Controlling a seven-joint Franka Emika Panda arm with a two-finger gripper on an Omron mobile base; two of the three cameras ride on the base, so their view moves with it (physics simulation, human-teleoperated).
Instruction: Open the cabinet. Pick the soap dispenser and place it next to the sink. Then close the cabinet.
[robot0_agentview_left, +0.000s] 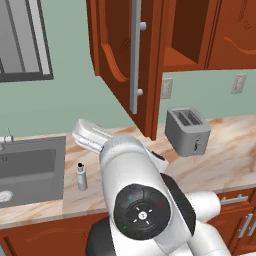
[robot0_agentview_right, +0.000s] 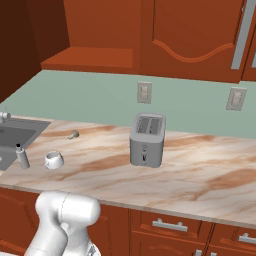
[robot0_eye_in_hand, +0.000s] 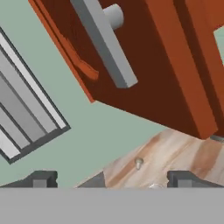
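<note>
The cabinet door (robot0_agentview_left: 117, 55) stands swung open toward me, its long silver bar handle (robot0_agentview_left: 134, 55) upright, and the bare shelf (robot0_agentview_left: 181, 59) shows behind it. The soap dispenser (robot0_agentview_left: 81, 177), a slim grey bottle with a black pump top, stands upright on the counter right beside the sink (robot0_agentview_left: 30, 170); from the other side the soap dispenser (robot0_agentview_right: 21, 156) sits at the sink's (robot0_agentview_right: 12, 136) near corner. My gripper (robot0_eye_in_hand: 111, 179) is open with nothing between its fingertips (robot0_eye_in_hand: 41, 178). It looks up at the door (robot0_eye_in_hand: 144, 74) and the handle's lower end (robot0_eye_in_hand: 105, 43).
A grey toaster (robot0_agentview_left: 187, 131) stands on the marble counter (robot0_agentview_left: 225, 150) right of the open door. A white ring-shaped cup (robot0_agentview_right: 53, 160) and a small round knob (robot0_agentview_right: 74, 134) lie near the dispenser. A window with blinds (robot0_agentview_left: 22, 40) is above the sink.
</note>
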